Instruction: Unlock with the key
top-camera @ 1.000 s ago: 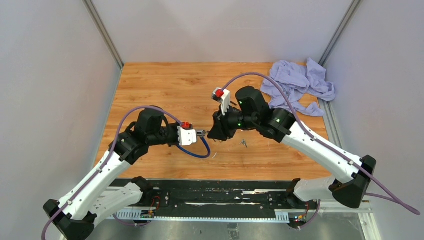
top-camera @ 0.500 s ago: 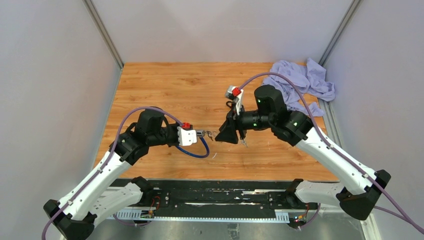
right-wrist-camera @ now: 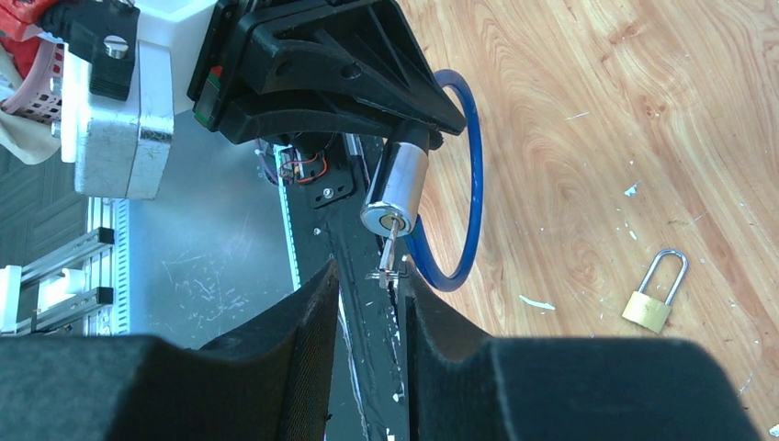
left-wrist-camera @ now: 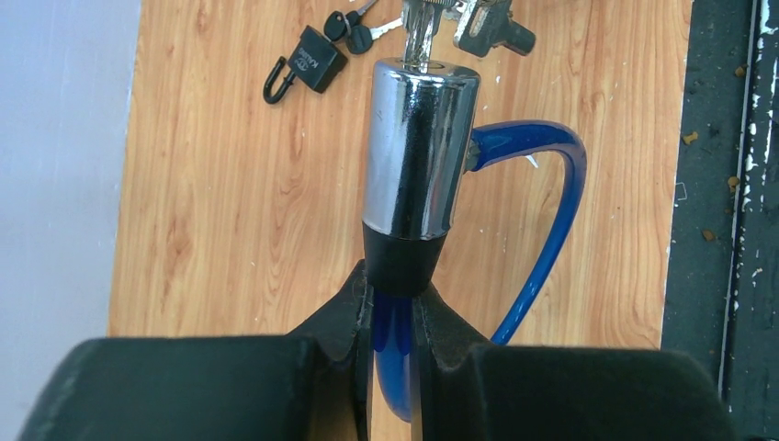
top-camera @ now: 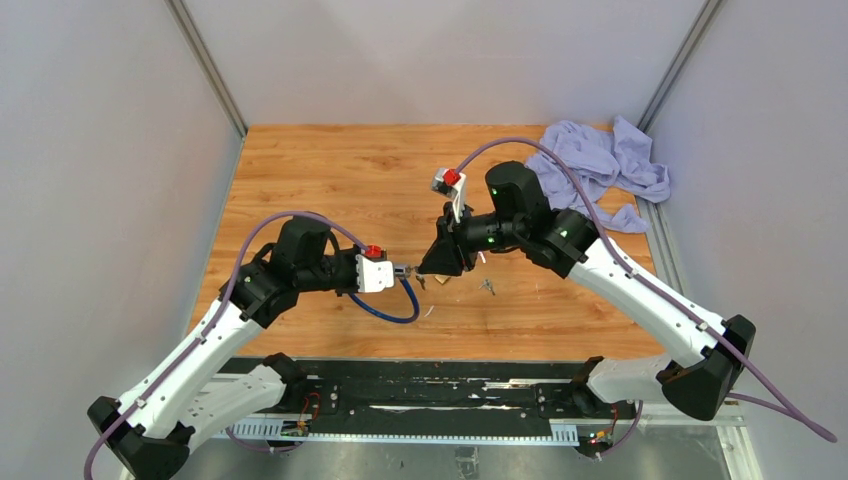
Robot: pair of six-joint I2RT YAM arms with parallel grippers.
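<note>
left gripper [left-wrist-camera: 395, 299] pressed onto cable lock [left-wrist-camera: 418, 147], pinching black neck just behind chrome cylinder, keyway end facing right arm
key [right-wrist-camera: 389, 250] seated in cylinder end face, bow sticking out
right gripper [right-wrist-camera: 371, 276] was backed away from cylinder half a second ago, now back at it, fingers straddling key bow; narrow gap, cannot tell if pinching
reads as regrasp for another turn; blue loop [left-wrist-camera: 551, 211] joined to cylinder side, so not unlocked yet

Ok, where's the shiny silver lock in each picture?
Top view: the lock near the middle, small.
Left wrist view: the lock in the centre, big, upright.
Right wrist view: the lock in the centre, slanted.
Shared landmark: the blue cable looping from it.
</note>
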